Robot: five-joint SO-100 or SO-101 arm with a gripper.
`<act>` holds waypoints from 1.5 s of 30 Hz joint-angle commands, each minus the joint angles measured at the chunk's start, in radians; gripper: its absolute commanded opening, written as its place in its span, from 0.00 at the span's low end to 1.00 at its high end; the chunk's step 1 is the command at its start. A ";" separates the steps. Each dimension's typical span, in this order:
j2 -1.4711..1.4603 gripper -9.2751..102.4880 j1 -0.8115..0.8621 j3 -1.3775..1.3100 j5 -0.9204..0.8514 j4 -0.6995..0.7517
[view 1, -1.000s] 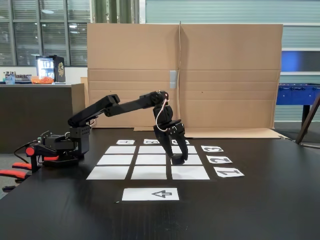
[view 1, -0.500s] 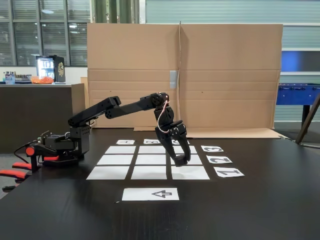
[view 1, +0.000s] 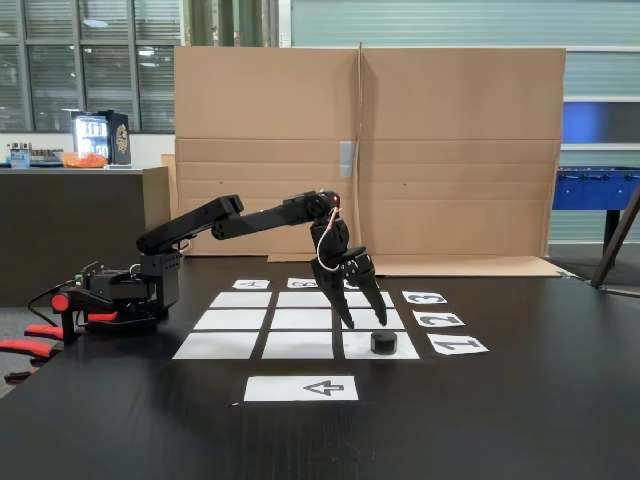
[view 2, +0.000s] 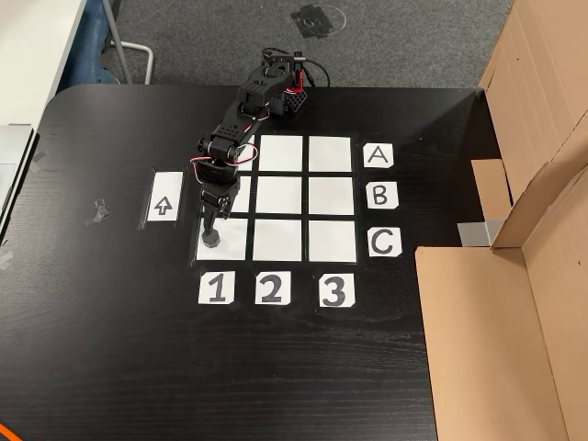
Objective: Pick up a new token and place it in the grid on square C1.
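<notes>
Black table (view 2: 110, 367), token (view 1: 383, 342) on square C1 (view 2: 233, 248), tool (view 1: 366, 319) spread above

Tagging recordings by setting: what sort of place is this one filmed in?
Probably an office or lab common area: a black table screened by a cardboard sheet, large windows behind, and what looks like a football table at right.

The arm (view 1: 250, 212) reaches out from its base and bends down at the wrist. Its pincer (view 1: 364, 318) points downward, fingers spread apart and holding nothing.
</notes>
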 commanded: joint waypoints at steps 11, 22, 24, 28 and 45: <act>0.261 0.45 0.055 -0.028 0.000 0.015; 0.558 0.47 0.213 0.058 -0.057 0.055; 0.612 0.47 0.253 0.067 -0.071 0.057; 0.724 0.47 0.328 0.114 -0.109 0.055; 1.215 0.49 0.749 0.508 -0.219 -0.124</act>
